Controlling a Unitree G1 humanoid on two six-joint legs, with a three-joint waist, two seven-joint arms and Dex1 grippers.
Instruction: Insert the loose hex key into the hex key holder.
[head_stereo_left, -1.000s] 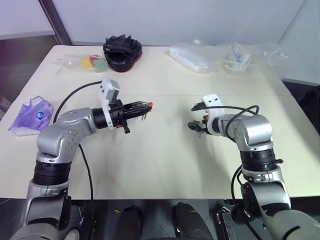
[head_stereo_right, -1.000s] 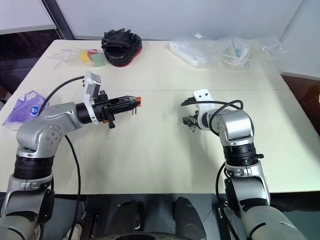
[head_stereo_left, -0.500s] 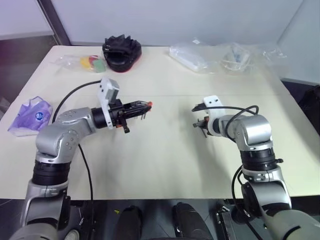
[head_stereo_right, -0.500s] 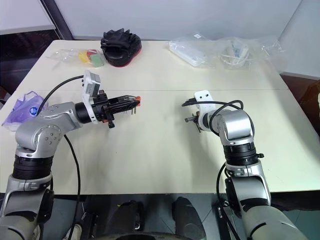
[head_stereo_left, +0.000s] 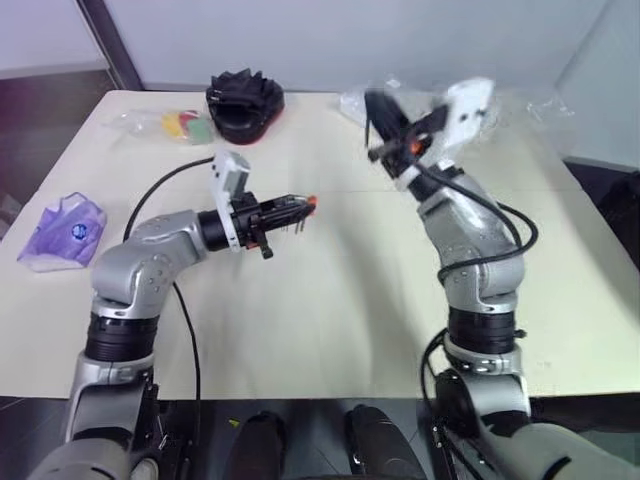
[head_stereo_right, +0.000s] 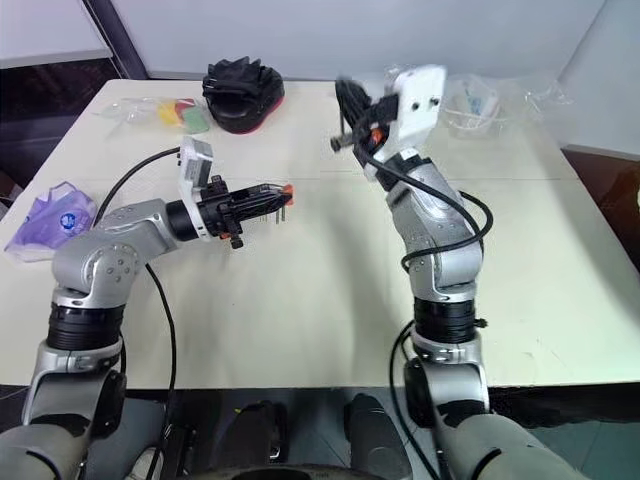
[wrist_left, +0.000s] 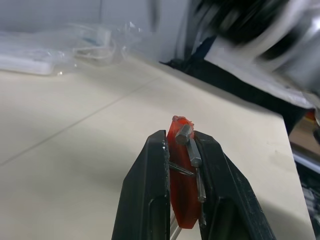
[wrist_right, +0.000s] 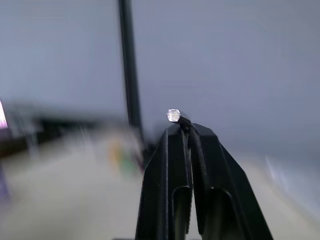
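Two grippers each hold one part. The left gripper (wrist_left: 182, 185) is closed on the orange hex key holder (wrist_left: 181, 170), held level above the surface (head_stereo_left: 330, 300), with short keys sticking out. The right gripper (wrist_right: 186, 131) is closed on the loose hex key (wrist_right: 176, 117), high up and well apart from the holder. Both parts are picked up. Bringing them together and pushing the key in is not yet done.

hex key holder (wrist_left: 181, 185): you see orange-red, with dark grey keys
loose hex key (wrist_right: 176, 117): dark, silvery tip
counter (head_stereo_left: 330, 310): your plain cream surface
pouch (head_stereo_left: 60, 232): purple
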